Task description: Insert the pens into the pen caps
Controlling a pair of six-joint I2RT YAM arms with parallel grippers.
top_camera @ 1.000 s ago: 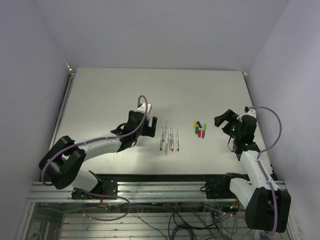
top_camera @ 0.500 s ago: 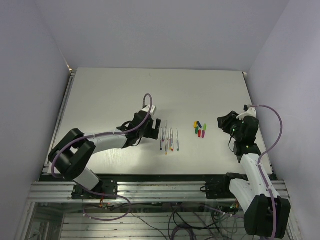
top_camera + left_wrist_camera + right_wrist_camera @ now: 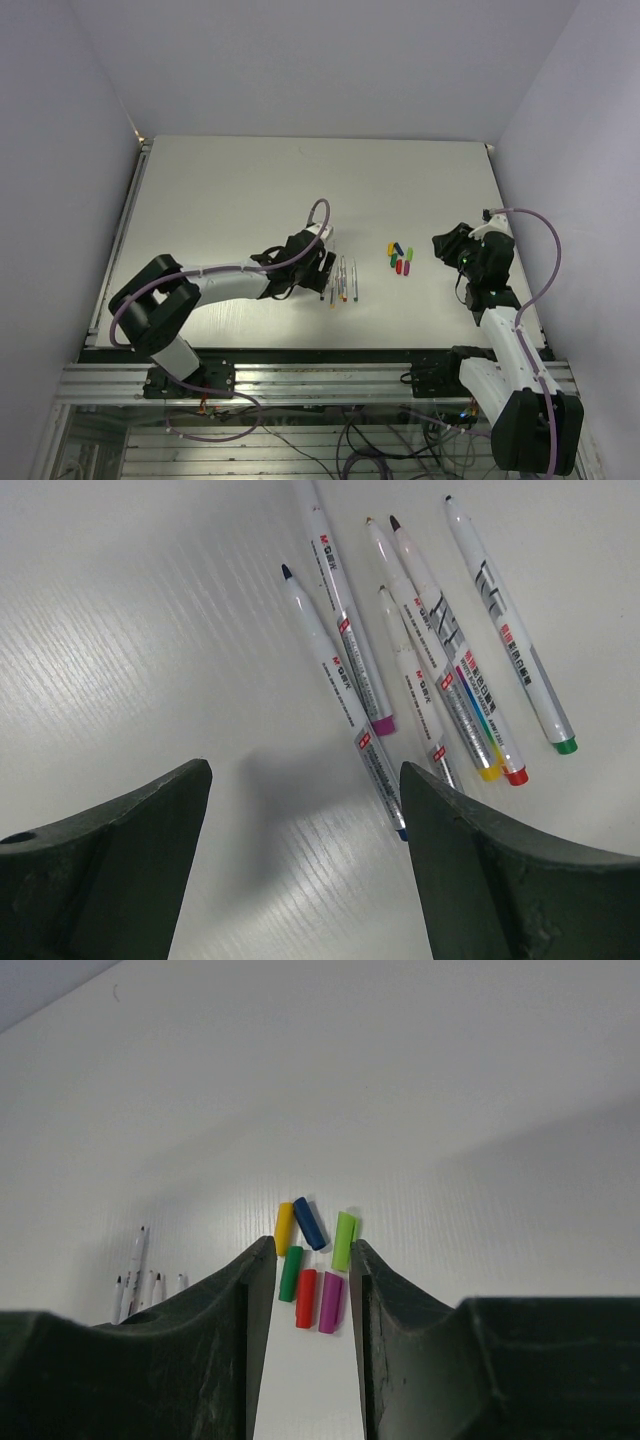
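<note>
Several white pens (image 3: 341,279) lie side by side at mid-table, seen close in the left wrist view as pens (image 3: 420,650) with purple, blue, yellow, red and green ends. My left gripper (image 3: 325,266) hovers at their left edge. It (image 3: 305,770) is open, with only bare table between the jaws and the blue-ended pen (image 3: 345,715) beside the right jaw. Several pen caps (image 3: 400,260) sit in a cluster right of the pens. My right gripper (image 3: 446,243) is right of them and apart. Its (image 3: 312,1244) jaws stand narrowly open, holding nothing, with the caps (image 3: 306,1297) showing beyond the gap.
The white table (image 3: 220,190) is walled at the back and both sides. A metal rail (image 3: 320,380) with the arm bases runs along the near edge. Purple cables (image 3: 545,260) loop off both wrists.
My left arm has reached right, up to the pens, and its jaws have narrowed slightly. The right gripper's jaws have closed from wide to a narrow gap, staying almost in place.
</note>
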